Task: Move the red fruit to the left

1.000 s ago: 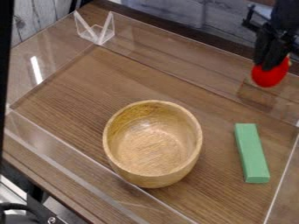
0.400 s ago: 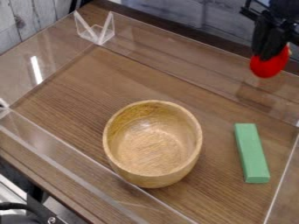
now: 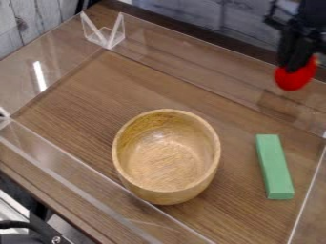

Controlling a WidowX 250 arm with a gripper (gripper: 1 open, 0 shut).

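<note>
Since the earlier frame the red fruit (image 3: pixel 295 76) sits slightly higher near the desk's (image 3: pixel 90 114) far right corner, pinched in nearly closed fingers (image 3: pixel 298 59). It looks light, smooth and rounded, best gripped across its middle.

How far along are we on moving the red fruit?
Done: the gripper is shut on the red fruit and holds it just above the table. In hand: carrying it, at the far right edge. Left: cross leftward past the wooden bowl and release.

Your gripper (image 3: pixel 296 59) black, blocky and angular, two narrow dark fingers (image 3: pixel 289 52) below a wider boxy body, matte finish, top cut off by frame edge, details blurred
</note>
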